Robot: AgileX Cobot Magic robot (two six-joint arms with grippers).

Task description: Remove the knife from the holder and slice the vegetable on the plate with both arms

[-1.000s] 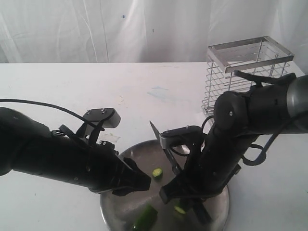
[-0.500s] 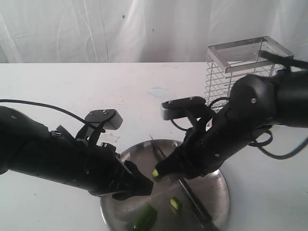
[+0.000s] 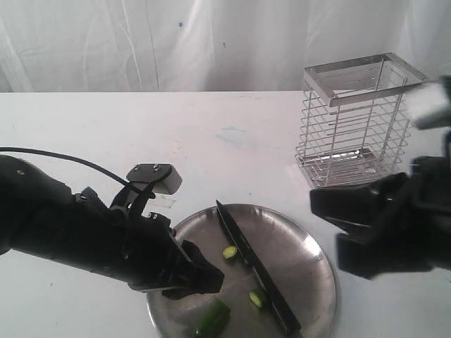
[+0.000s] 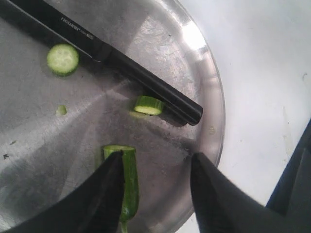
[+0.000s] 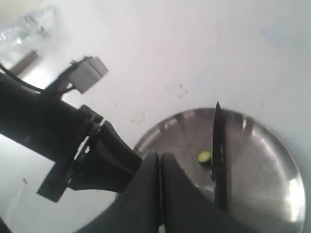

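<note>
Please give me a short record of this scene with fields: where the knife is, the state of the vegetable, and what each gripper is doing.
knife: lying flat on the plate, held by no gripper
vegetable: cut; stem piece plus two round slices on the plate
holder: upright on the table, beyond the plate
left gripper: open, above the stem piece
right gripper: shut, empty, off the plate

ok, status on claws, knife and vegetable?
Left claw open, over the vegetable stub. Right claw shut, empty, off the plate. Knife flat on plate among cut slices. Nothing in the way.
</note>
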